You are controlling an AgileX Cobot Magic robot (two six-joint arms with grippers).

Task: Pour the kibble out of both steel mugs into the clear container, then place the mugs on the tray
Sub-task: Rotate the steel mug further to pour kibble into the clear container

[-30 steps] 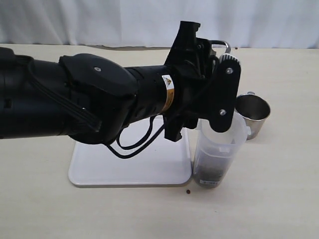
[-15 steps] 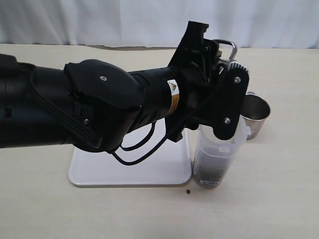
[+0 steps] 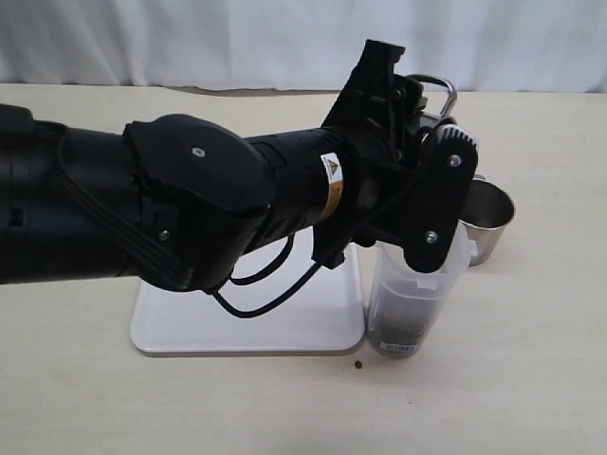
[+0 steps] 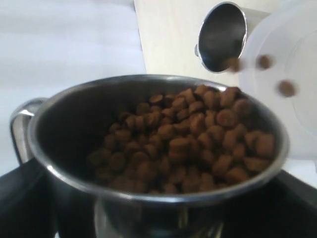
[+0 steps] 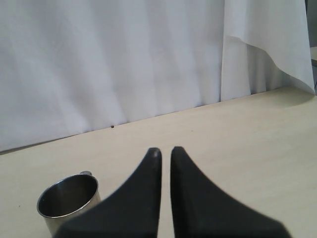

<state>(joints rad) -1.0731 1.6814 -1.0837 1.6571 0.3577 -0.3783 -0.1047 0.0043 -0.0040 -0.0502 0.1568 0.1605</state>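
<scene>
My left gripper (image 3: 432,185) is shut on a steel mug (image 4: 148,203), tilted over the mouth of the clear container (image 3: 413,284). In the exterior view only that mug's loop handle (image 3: 434,87) shows above the fingers. The mug is heaped with kibble (image 4: 193,139), and a few pellets (image 4: 286,88) are falling over the container's rim (image 4: 292,54). More kibble fills the container's lower part (image 3: 403,322). The second steel mug (image 3: 484,216) stands empty just right of the container. My right gripper (image 5: 165,151) is shut on nothing, with that mug (image 5: 67,198) beside it.
The white tray (image 3: 237,322) lies left of the container, largely under my left arm (image 3: 171,204). One stray pellet (image 3: 358,365) lies on the beige table in front of the container. A white curtain (image 3: 237,38) runs along the table's far edge.
My left arm has shifted a little to the right and turned the mug further over the container. Pellets are now spilling out.
</scene>
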